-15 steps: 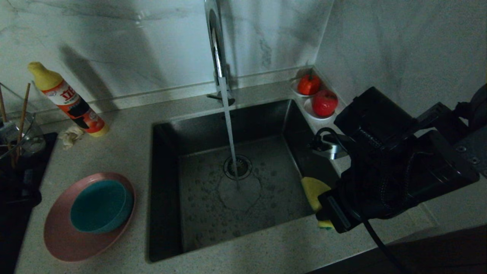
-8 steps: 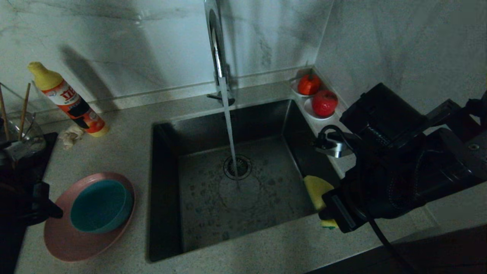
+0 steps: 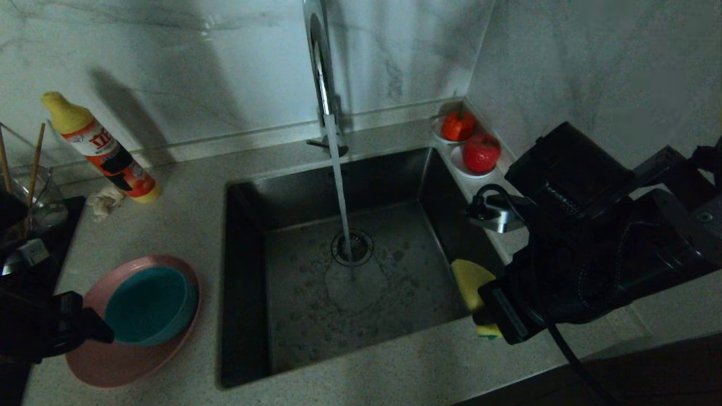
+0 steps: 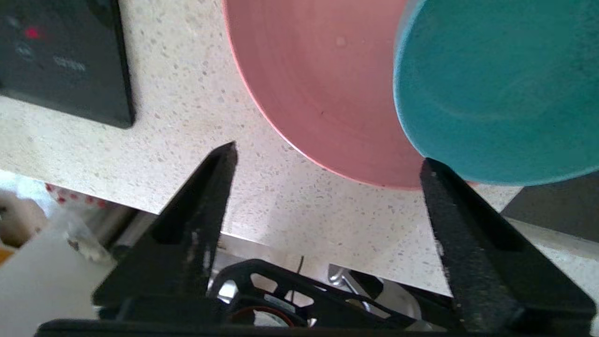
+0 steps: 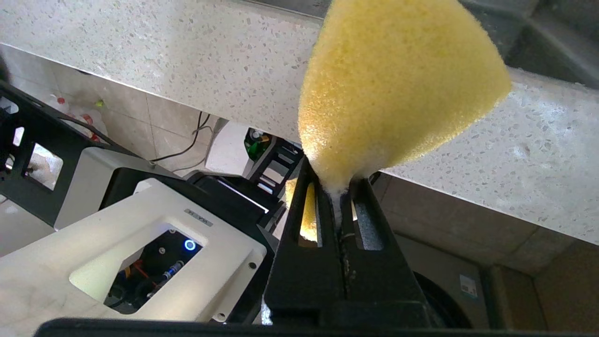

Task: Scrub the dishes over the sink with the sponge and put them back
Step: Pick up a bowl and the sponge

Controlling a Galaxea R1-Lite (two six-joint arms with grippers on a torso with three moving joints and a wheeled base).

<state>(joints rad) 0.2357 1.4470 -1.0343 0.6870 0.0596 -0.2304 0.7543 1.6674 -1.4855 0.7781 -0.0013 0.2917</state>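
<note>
A pink plate [image 3: 107,363] lies on the counter left of the sink [image 3: 293,338], with a teal bowl [image 3: 149,304] in it. My left gripper [image 3: 93,331] hovers at the plate's near-left rim. In the left wrist view this gripper [image 4: 328,155] is open and holds nothing, and the plate [image 4: 318,84] and bowl [image 4: 496,89] lie just beyond its fingertips. My right gripper [image 3: 489,316] is at the sink's front right corner, shut on the yellow sponge [image 3: 468,279]. The right wrist view shows the sponge [image 5: 393,89] squeezed between that gripper's [image 5: 334,180] fingers. Chopsticks [image 3: 35,160] stand in a glass container at the far left.
Water runs from the chrome faucet [image 3: 318,67] onto the drain [image 3: 352,247]. A detergent bottle [image 3: 98,149] and a crumpled rag [image 3: 104,201] lie behind the plate. A black panel [image 3: 51,248] is left of it. Two saucers with red fruit [image 3: 480,152] stand at the sink's back right corner.
My left gripper has come in from the left edge toward the plate's rim and has opened. The right arm with the sponge has hardly moved.
</note>
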